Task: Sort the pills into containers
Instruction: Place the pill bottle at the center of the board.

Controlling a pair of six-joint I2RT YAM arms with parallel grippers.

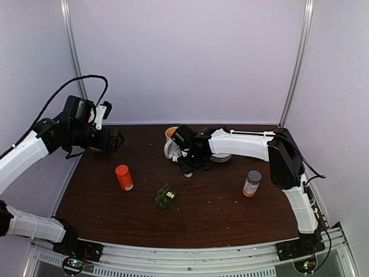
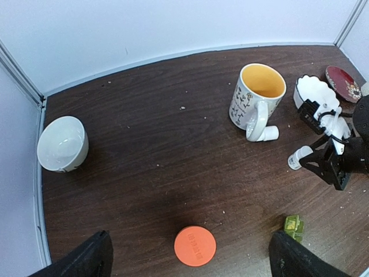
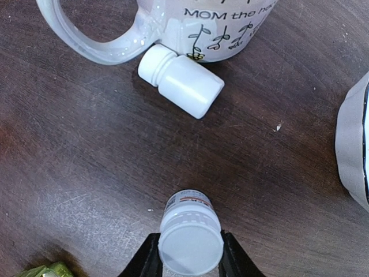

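The dark green pill box point(image 1: 165, 197) lies open at the table's centre front; it also shows in the left wrist view point(image 2: 293, 226) and as a corner in the right wrist view point(image 3: 43, 270). My right gripper point(image 3: 190, 259) is shut on the cap of a tiny white bottle point(image 3: 190, 234) that points down at the table, just in front of the mug point(image 1: 171, 138); in the top view this gripper point(image 1: 187, 163) is behind and right of the pill box. A second tiny white bottle point(image 3: 181, 81) lies on its side against the mug's handle. My left gripper point(image 2: 193, 266) is open and empty, high above the orange bottle point(image 2: 195, 246).
The orange bottle point(image 1: 123, 177) stands left of the pill box. A grey-capped bottle point(image 1: 251, 183) stands at the right. A white bowl point(image 2: 62, 143) lies at the far left. A white dish point(image 2: 314, 92) and a red plate point(image 2: 343, 78) sit behind the right arm.
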